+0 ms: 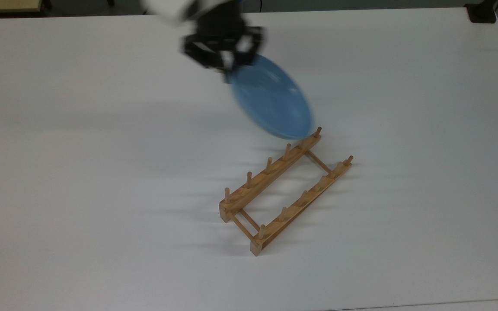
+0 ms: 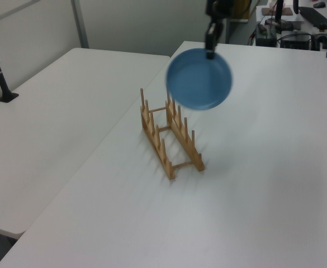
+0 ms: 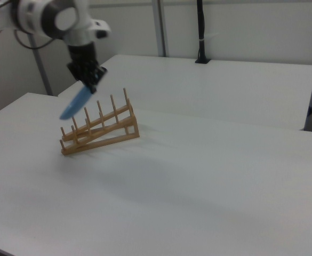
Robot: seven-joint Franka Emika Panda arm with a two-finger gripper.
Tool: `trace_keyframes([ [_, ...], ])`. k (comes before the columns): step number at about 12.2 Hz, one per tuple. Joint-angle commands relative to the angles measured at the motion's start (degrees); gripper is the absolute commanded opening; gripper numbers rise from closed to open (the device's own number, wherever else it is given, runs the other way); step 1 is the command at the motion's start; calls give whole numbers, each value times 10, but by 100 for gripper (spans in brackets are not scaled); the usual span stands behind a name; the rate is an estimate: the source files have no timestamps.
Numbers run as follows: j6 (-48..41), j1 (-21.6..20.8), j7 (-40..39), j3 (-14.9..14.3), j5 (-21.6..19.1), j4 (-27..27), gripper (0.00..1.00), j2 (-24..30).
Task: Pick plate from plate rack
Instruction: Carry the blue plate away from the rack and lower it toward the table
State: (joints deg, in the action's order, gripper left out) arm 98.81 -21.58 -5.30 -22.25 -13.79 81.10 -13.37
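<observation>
Plate (image 1: 270,101): round, light blue, raised rim, matte; held in the air by its upper edge, clear of the plate rack (image 1: 284,191). In the top view it hung tilted, its lower edge just above the rack's far end, at the top view's upper left of it. In the left view (image 2: 199,79) it faced the camera as a full disc, above and to the left view's right of the rack (image 2: 170,135). In the right view (image 3: 76,103) it showed nearly edge-on, slanting down toward the right view's left, beside the rack's (image 3: 99,130) nearer pegs and apart from them.

Gripper (image 1: 228,69): black, two-finger, on a white arm entering from the top view's upper edge; jaws pinched on the plate's upper rim, the plate hanging below. In the left view the gripper (image 2: 210,51) came straight down from the frame's top to the rim. In the right view the gripper (image 3: 91,84) pointed down and slightly toward the right view's right, under the arm's white wrist.

Plate rack: light-brown wood, two parallel rails joined by thin crossbars, a row of short upright pegs on each rail; stood on the white counter (image 1: 102,194), holding nothing, lying diagonally in the top view.
</observation>
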Motion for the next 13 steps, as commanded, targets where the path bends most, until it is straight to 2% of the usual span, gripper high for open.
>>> trace_keyframes([
  [1, -54, 32, -125, -60, -42, 69, 0, -2],
  [4, -65, 79, -232, -87, -41, 101, 0, -39],
  [6, -55, 93, -275, -87, -36, 120, 0, -85],
  [10, 60, 98, -277, -87, -29, 181, 1, -126],
  [13, 81, 110, -279, -87, -18, 185, 29, -142],
])
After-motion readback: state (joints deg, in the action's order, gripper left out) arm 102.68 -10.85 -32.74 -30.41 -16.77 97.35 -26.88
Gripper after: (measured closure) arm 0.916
